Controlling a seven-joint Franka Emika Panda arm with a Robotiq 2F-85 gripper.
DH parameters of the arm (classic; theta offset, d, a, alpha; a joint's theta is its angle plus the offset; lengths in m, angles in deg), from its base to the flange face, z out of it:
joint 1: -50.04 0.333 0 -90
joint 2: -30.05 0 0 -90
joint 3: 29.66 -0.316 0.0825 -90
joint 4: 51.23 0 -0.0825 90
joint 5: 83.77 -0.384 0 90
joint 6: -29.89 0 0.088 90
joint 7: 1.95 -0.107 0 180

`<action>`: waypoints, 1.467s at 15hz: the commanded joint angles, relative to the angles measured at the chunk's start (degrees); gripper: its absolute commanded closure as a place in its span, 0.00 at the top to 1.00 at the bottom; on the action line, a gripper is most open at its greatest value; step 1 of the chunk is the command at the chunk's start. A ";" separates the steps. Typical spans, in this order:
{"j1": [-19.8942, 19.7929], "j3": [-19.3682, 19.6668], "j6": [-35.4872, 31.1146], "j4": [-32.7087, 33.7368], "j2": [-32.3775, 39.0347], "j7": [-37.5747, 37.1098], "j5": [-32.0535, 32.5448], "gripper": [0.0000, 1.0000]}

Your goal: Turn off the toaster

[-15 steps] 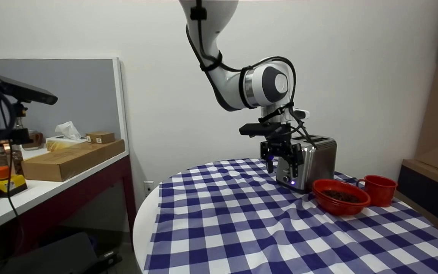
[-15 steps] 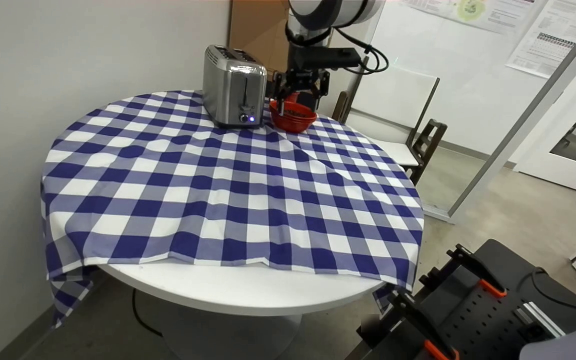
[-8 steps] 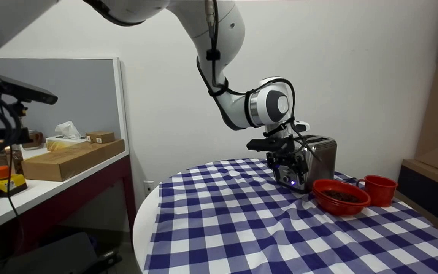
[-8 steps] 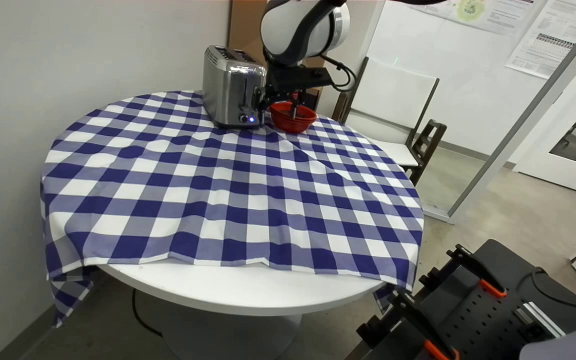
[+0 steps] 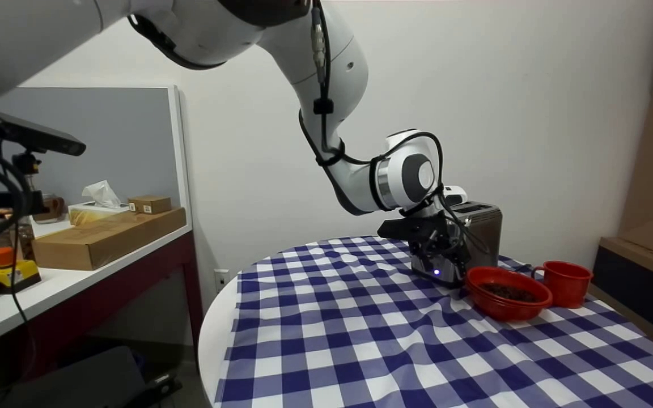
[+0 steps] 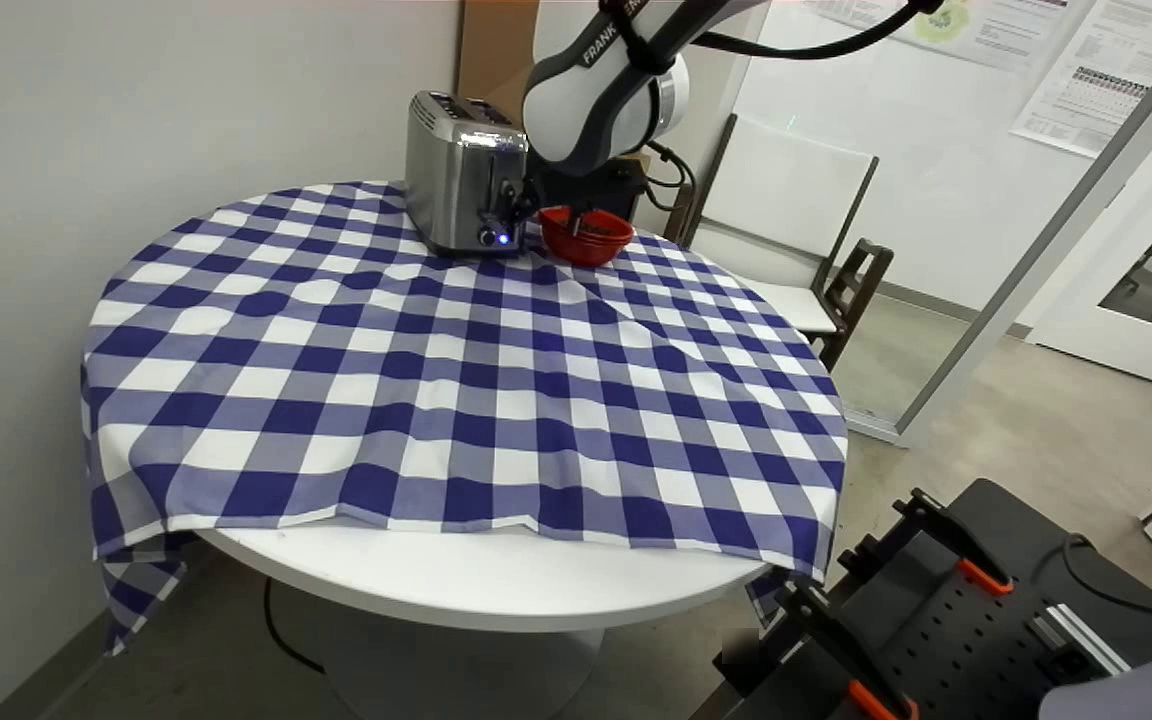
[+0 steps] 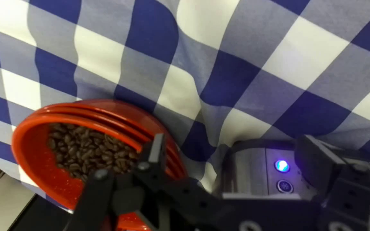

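Note:
The silver toaster (image 5: 485,232) stands on the checked cloth; it also shows in an exterior view (image 6: 436,180) and at the bottom of the wrist view (image 7: 246,173). Its small round front light (image 7: 282,166) glows blue, with a round dark button (image 7: 284,186) beside it. My gripper (image 7: 235,150) is open and empty, low at the toaster's control end. In the wrist view one finger (image 7: 312,160) overlaps the toaster's front near the light, and the other is over the red bowls. I cannot tell whether the finger touches the toaster. The gripper covers the toaster's lever in the wrist view.
Stacked red bowls (image 5: 505,313) with coffee beans (image 7: 88,149) stand close beside the toaster, under one finger. A red mug (image 5: 568,283) stands behind the bowls. A white wall (image 6: 236,90) runs along the toaster's far side.
My arm has come down and in towards the toaster. The gripper has gone from above the bowls to low at the toaster's front. The blue light is lit throughout.

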 commanded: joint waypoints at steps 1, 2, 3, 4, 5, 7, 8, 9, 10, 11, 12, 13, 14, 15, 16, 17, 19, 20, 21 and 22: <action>1.53 2.14 -5.00 -0.56 0.92 -1.09 -0.33 1.00; 1.62 2.32 -5.56 -0.78 1.02 -0.96 -0.57 1.00; 1.62 2.45 -5.87 -0.82 1.16 -0.80 -0.77 1.00; 1.49 2.43 -5.87 -0.77 1.32 -0.60 -1.01 1.00; 1.33 2.35 -5.70 -0.70 1.45 -0.40 -1.25 1.00; 1.02 2.24 -5.54 -0.37 1.90 -0.26 -1.67 1.00; 0.98 2.29 -5.61 -0.17 2.19 -0.35 -1.78 1.00; 0.96 2.32 -5.78 -0.03 2.36 -0.43 -1.86 1.00; 0.89 2.28 -5.97 0.19 2.58 -0.53 -2.02 1.00; 0.89 2.30 -6.10 0.33 2.74 -0.60 -2.12 1.00; 0.91 2.32 -6.26 0.52 2.98 -0.66 -2.21 1.00; 0.93 2.30 -6.24 0.65 3.16 -0.62 -2.27 1.00; 1.02 2.38 -6.24 0.82 3.43 -0.67 -2.26 1.00; 1.04 2.36 -5.98 1.06 3.74 -0.60 -2.27 1.00; 1.12 2.44 -5.90 1.22 4.02 -0.65 -2.24 1.00; 1.22 2.53 -5.65 1.39 4.40 -0.65 -2.21 1.00; 1.47 2.85 -5.48 1.78 5.27 -0.81 -2.11 1.00; 1.47 2.88 -5.43 1.96 5.63 -0.81 -2.17 1.00; 1.49 2.94 -5.43 2.16 5.93 -0.86 -2.23 1.00; 1.53 3.05 -5.48 2.42 6.25 -0.95 -2.27 1.00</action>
